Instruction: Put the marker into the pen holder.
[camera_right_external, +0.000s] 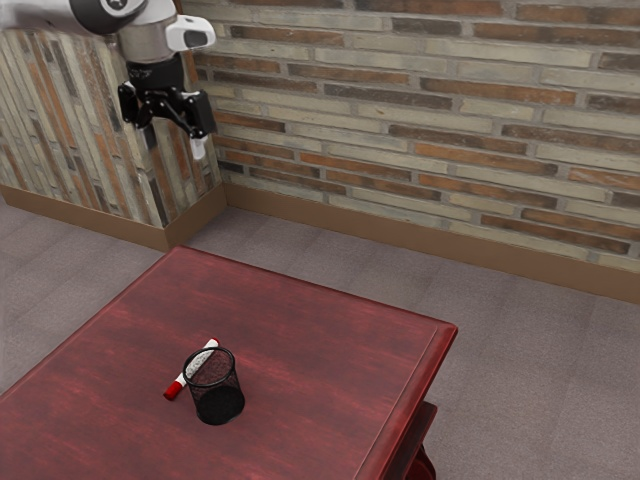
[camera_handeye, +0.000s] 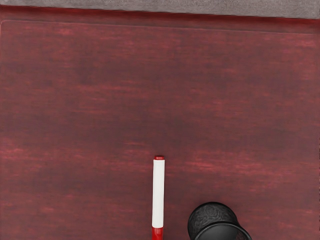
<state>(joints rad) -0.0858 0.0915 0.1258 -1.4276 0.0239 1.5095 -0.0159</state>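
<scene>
Landmark: pen holder (camera_right_external: 219, 406), quantity one; black mesh, round, upright on the worktop (camera_right_external: 320, 330).
Marker: quantity one (camera_handeye: 158, 195); white barrel, red at both ends, the longer red section at one end; lying flat on the worktop just beside the pen holder, outside it, with a narrow gap between them in the wrist view.
Gripper: quantity one (camera_right_external: 172, 141); high above the pen holder and well apart from it, toward the exterior view's left.
Gripper state: two fingers (camera_right_external: 199, 147), set wide apart; nothing held between them.
Worktop: quantity one; dark red, streaked, beneath the pen holder and marker.
Walls: two faces of multicoloured brick (camera_right_external: 400, 110), meeting at one corner beyond the pen holder.
Floor: grey (camera_right_external: 540, 350), lower than the pen holder, around the worktop.
</scene>
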